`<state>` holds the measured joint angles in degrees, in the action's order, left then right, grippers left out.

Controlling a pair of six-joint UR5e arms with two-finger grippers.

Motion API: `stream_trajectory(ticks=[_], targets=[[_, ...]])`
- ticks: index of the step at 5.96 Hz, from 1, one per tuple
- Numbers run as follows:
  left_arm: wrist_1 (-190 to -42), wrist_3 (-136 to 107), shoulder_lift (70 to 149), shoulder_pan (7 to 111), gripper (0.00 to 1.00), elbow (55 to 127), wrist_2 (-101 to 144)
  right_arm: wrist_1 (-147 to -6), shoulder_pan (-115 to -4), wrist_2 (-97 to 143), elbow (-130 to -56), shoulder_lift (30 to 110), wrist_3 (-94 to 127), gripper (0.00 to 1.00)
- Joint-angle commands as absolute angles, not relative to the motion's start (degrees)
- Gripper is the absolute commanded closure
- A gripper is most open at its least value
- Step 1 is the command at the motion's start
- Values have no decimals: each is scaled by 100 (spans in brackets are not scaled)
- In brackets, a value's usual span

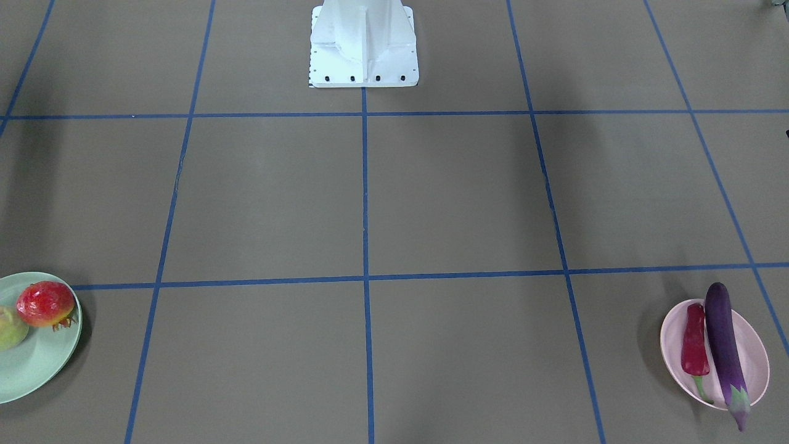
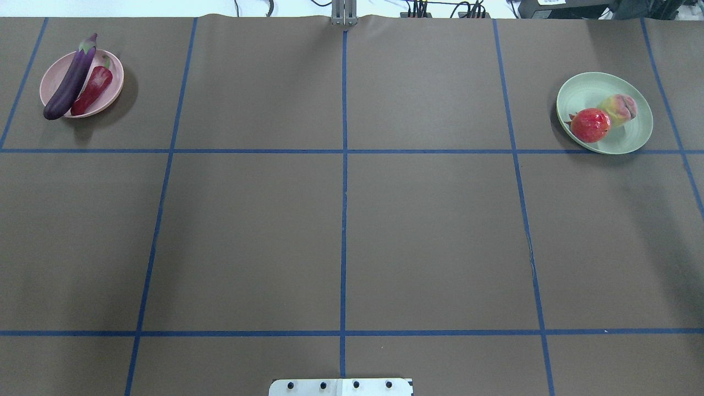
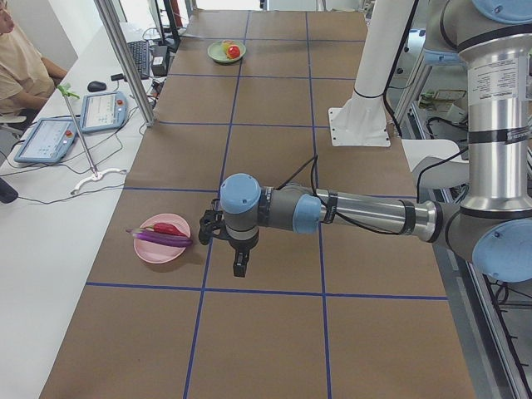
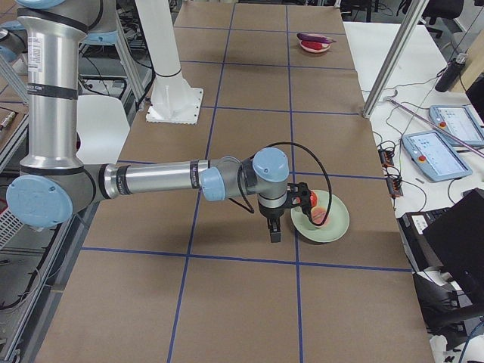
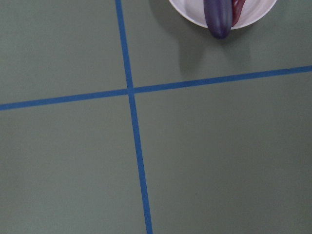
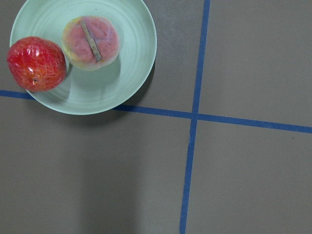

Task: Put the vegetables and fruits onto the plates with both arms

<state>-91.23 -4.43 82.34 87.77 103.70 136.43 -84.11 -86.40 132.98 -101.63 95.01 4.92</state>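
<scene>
Though the left gripper (image 3: pixel 239 264) and right gripper (image 4: pixel 274 231) showed only side-on, so released or clenched I couldn't tell, the purple eggplant (image 2: pixel 70 82) and red chili (image 2: pixel 92 91) lay together on the pink plate (image 2: pixel 116 80), blushed peach (image 2: pixel 619 108) against glossy pomegranate (image 2: pixel 590 125) on the green plate (image 2: pixel 599 88).

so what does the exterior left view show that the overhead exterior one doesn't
Only exterior left: the left arm stretched low over the table, its wrist end beside the pink plate; a seated person and tablets at the side desk.

Both: black cables past the table's far edge, the eggplant and chili on the pink plate, the pomegranate and peach on the green plate, the blue tape grid and the white pedestal.
</scene>
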Motion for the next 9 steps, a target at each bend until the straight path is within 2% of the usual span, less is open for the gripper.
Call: stream_trajectory(ticks=[1, 2, 9], targets=[[-9498, -452, 8139, 8877, 0, 10336, 13641, -8402, -8622, 13298, -10160, 9510, 492, 0], [-9544, -387, 7939, 8877, 0, 10240, 13693, -8385, -8622, 13298, -10160, 9518, 483, 0], [-9527, -378, 7901, 9070, 0, 10266, 13896, -8367, -8534, 13315, -10169, 9527, 501, 0]])
